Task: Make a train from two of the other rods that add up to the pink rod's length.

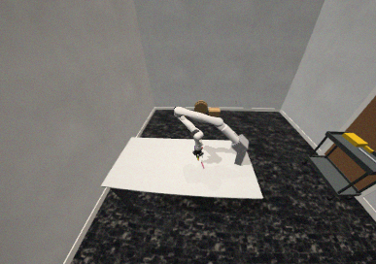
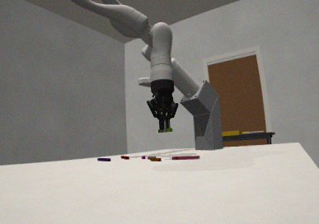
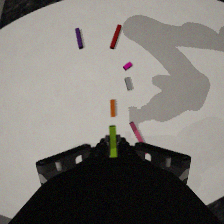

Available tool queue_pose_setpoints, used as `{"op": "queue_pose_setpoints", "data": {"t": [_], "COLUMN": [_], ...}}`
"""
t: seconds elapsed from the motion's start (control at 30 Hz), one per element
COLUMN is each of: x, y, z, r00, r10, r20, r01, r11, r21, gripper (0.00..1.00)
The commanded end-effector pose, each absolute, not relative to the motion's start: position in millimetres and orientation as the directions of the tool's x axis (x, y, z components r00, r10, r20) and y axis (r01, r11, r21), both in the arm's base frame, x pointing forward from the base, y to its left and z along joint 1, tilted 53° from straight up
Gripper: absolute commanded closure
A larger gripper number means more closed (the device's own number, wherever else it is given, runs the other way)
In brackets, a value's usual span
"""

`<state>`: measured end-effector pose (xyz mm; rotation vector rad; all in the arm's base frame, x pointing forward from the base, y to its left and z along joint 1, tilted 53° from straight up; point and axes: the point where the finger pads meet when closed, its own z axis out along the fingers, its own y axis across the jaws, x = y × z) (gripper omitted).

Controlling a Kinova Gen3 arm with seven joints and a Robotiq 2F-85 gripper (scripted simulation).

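Nearest the wrist camera, the claw (image 3: 113, 150) is pinched on the lime rod (image 3: 113, 141), which sticks out forward between the dark fingers. In the exterior view the claw (image 2: 165, 128) hangs well above the white tabletop (image 2: 227, 185), pointing straight down, with the lime rod (image 2: 165, 130) showing as a small green bar at the fingertips, held level and clear of the surface.

Taking the lime rod as the landmark in the wrist view: just beyond its far end lies the orange rod (image 3: 113, 107), flat on the tabletop and turned nearly in line with it. To the right of the lime rod, and partly hidden behind the right finger, lies the pink rod (image 3: 136, 131), slanted, at the edge of the arm's shadow. Farther out past the orange rod and a little to the right sits the grey rod (image 3: 129, 83), then the short magenta rod (image 3: 128, 65) just beyond that. Farthest from the lime rod are the red rod (image 3: 116, 36), slightly right of its line and tilted, and the purple rod (image 3: 79, 38), off to the left. All of these lie flat and apart from one another.

From the top view the claw (image 1: 198, 155) hovers over the tabletop's middle, with the pink rod (image 1: 202, 165) just beside it; the arm's grey pedestal (image 1: 241, 154) stands at the tabletop's right far part.
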<state>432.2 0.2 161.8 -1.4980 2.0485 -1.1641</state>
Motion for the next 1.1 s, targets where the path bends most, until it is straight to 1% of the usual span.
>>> {"op": "queue_pose_setpoints", "data": {"t": [0.0,0.63,1.07], "x": [436,482,486], "y": [-5,-32,-34], "z": [155,116,113], "r00": [-0.386,-0.386,-0.386], "r10": [-0.903,-0.903,-0.903], "r20": [0.187,0.187,0.187], "r01": [-0.625,-0.625,-0.625], "r11": [0.108,0.108,0.108], "r21": [-0.773,-0.773,-0.773], "gripper": [0.95,0.95,0.95]}}
